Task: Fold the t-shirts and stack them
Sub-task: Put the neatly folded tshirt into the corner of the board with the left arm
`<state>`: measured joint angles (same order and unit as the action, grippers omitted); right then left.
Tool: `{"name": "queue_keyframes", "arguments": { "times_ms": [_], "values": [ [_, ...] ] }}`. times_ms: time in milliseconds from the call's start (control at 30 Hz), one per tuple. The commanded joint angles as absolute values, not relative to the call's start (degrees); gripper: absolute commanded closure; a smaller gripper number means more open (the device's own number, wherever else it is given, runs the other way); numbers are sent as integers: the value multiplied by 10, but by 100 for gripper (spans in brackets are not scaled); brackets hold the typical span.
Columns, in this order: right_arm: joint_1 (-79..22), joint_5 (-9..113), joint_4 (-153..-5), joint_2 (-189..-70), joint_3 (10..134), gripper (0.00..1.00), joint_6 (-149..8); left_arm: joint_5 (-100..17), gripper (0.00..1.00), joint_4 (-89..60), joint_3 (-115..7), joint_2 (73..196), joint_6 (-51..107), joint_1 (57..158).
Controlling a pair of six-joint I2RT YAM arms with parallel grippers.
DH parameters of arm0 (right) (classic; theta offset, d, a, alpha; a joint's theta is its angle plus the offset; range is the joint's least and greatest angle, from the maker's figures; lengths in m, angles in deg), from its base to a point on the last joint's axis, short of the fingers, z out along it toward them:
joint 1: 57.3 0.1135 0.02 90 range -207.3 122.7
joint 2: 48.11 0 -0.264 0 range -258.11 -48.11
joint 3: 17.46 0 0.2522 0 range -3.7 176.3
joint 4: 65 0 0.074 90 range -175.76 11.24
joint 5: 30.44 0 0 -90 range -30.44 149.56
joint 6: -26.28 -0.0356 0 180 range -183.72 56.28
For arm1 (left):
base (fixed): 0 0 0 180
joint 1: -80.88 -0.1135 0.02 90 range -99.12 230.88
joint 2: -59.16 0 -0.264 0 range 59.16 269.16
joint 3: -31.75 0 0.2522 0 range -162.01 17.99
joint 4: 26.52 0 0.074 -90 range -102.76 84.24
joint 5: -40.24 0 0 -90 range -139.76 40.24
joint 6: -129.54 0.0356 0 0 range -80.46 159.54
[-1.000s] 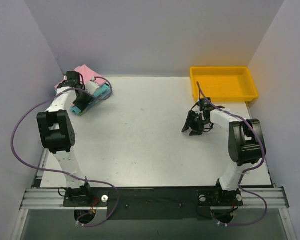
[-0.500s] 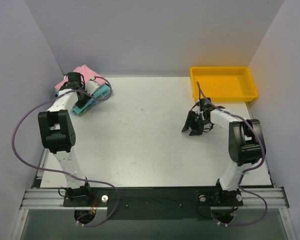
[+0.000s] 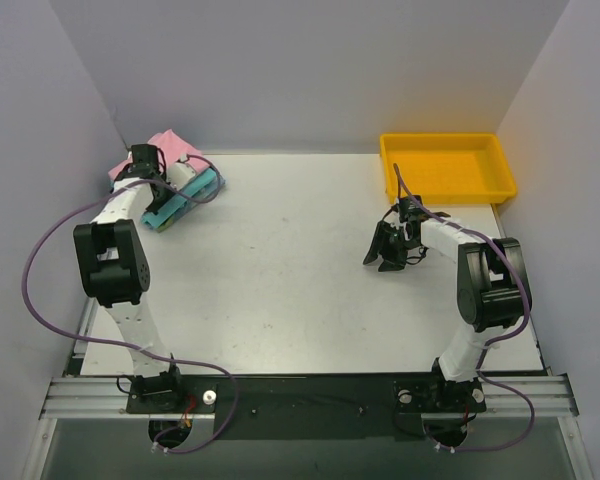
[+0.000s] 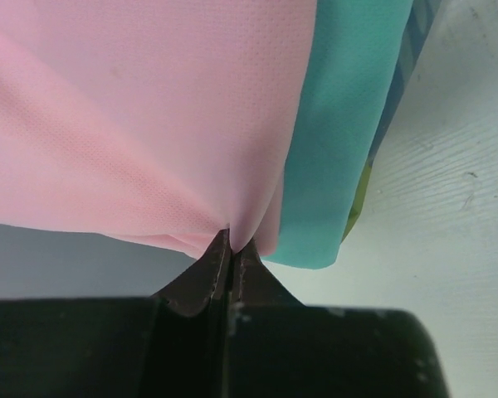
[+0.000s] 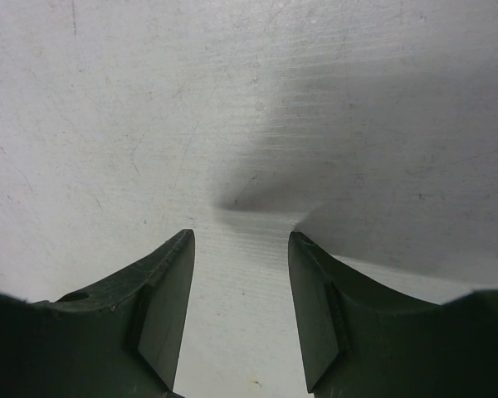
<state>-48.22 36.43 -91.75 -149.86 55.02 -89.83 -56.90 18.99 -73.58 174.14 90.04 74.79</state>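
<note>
Reaching out from their bases at the near edge, the two white-and-black arms are stretching across the white matte surface [image 3: 280,280], which is showing fine parallel ridges and faint scuffs up close.

Nearer of the two, the right end effector [image 5: 241,239] is pointing down at bare board in the right half. Its dark, wedge-shaped fingers [image 5: 170,290] are standing moderately apart with nothing between them, and a soft grey shadow is lying just ahead of the tips.

Farther back, in the far left corner, the left end effector [image 4: 231,249] is pinching the light pink fine-mesh t-shirt [image 4: 149,108]. Its tapered tips are pressing fully together on a bottom fold, and the cloth is fanning out from the pinch in smooth radiating creases.

Just beside the pink cloth, touching it, the teal-green smooth-knit t-shirt [image 4: 340,124] is lying as a flat folded band. The blue t-shirt [image 4: 402,75] is showing only as a thin edge under it, against the surface.

In the overhead view these garments are forming one slanted pile by the wall.

In the far right corner, well apart from them, the yellow rectangular plastic tray [image 3: 390,165] is sitting with its raised glossy rim.
</note>
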Motion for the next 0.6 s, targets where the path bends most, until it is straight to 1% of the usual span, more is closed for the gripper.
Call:
{"name": "queue_keyframes", "arguments": {
  "times_ms": [0, 200, 367, 400, 433, 467, 500, 533, 567],
  "values": [
    [-480, 369, -933, -1502, 554, 55, -896, -588, 100, 202, -763, 1707, 944, 729],
    [-480, 369, -933, -1503, 554, 55, -893, -554, 100, 237, -735, 1689, 968, 728],
    [-480, 366, -933, -1504, 554, 55, -893, -562, 100, 249, -725, 1698, 985, 727],
    [-481, 366, -934, -1506, 554, 55, -893, -562, 97, 260, -728, 1700, 990, 726],
    [-480, 367, -933, -1505, 554, 55, -892, -561, 72, 269, -739, 1706, 994, 727],
    [-481, 366, -935, -1505, 554, 55, -892, -557, 60, 297, -747, 1710, 1000, 727],
    [-481, 366, -934, -1504, 554, 55, -891, -552, 35, 337, -771, 1717, 1001, 728],
    [-481, 366, -936, -1504, 553, 55, -891, -540, 20, 357, -783, 1721, 1010, 728],
    [-481, 367, -936, -1502, 553, 55, -891, -531, 19, 403, -812, 1725, 1014, 728]
  ]
}}
